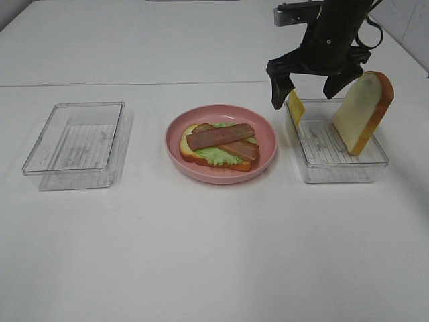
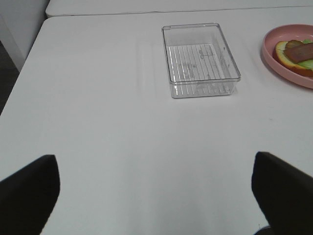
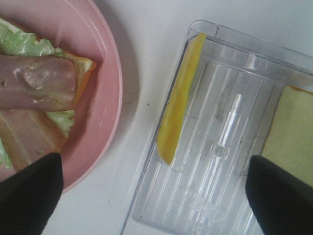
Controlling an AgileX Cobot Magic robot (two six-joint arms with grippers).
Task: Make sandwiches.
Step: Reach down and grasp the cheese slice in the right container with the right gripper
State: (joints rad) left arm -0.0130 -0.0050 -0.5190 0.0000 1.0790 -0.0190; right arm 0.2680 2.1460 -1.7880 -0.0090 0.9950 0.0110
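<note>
exterior high view: the top edge cuts off the right arm [image 1: 332, 33]. lettuce [image 1: 218, 155] and bacon strips [image 1: 221, 136] cover most of the lower bread slice [image 1: 188, 146]. wrist views crop the pink plate [image 2: 269, 61], the right tray [image 3: 220, 98] and the leaning bread slice [image 3: 291, 132].

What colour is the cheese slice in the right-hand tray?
Yellow; the cheese slice shows best in the right wrist view.
</note>
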